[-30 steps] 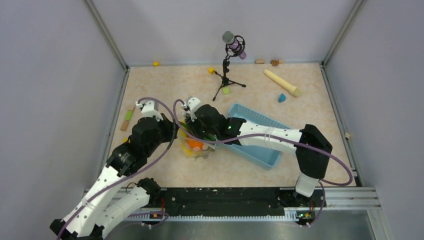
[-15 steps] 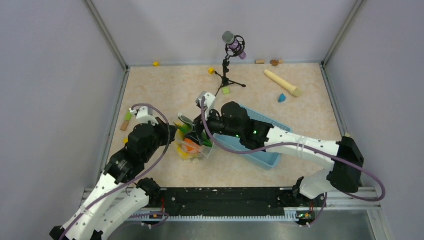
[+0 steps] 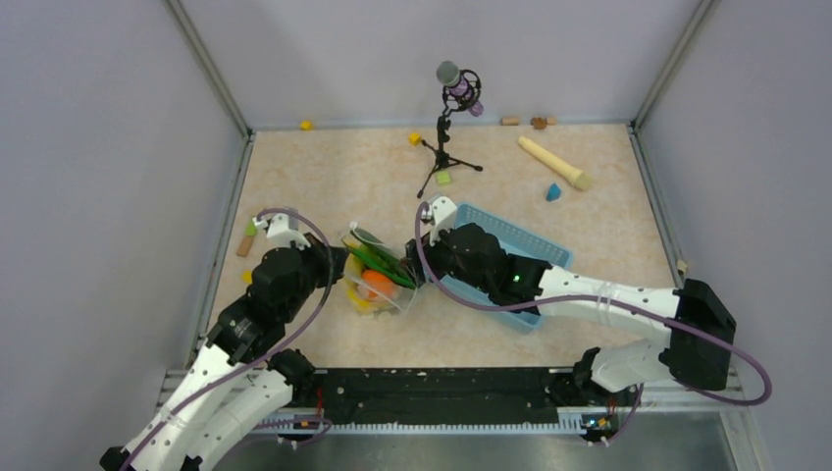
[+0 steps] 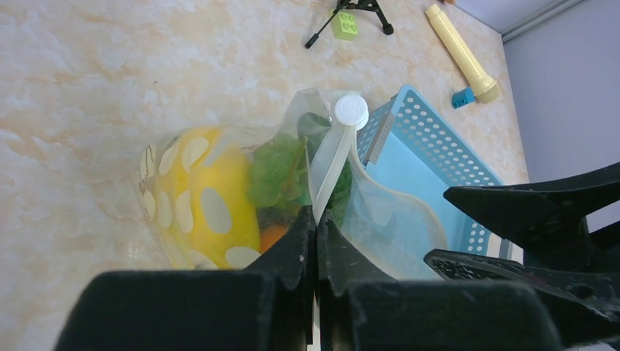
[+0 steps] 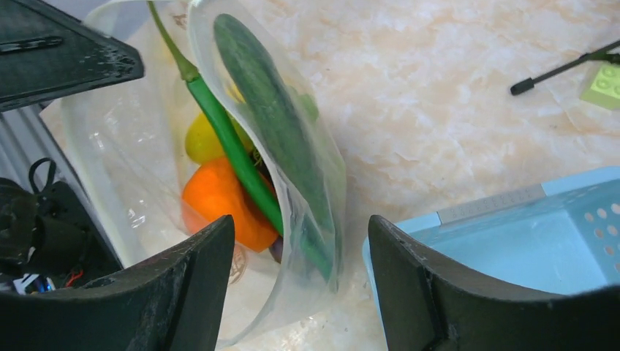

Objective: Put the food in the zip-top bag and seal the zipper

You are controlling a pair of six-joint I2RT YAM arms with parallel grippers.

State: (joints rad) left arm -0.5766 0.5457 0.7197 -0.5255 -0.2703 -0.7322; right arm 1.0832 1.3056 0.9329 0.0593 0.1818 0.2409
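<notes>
Left fingers [image 4: 289, 256] pinched on zipper [image 4: 330, 168] of zip-top bag [image 4: 157, 183] — right fingers [image 5: 197, 285] spread wide, holding nothing, beside bag.

Grey walls [image 3: 98, 147] w/ alu frame [image 3: 211, 74], beige marbled tabletop [image 3: 324, 167].

clear bag [image 4: 172, 170] with white dots; green cucumber [image 5: 269, 110], yellow fruit [image 4: 232, 191], light blue basket [image 5: 512, 252].

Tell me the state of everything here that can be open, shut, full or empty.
bag, mouth open, food inside
zipper, unsealed, its two sides apart
food, in the bag
left hand, shut on the bag's mouth edge
right hand, open, holding nothing
basket, upright, no food visible in it
</notes>
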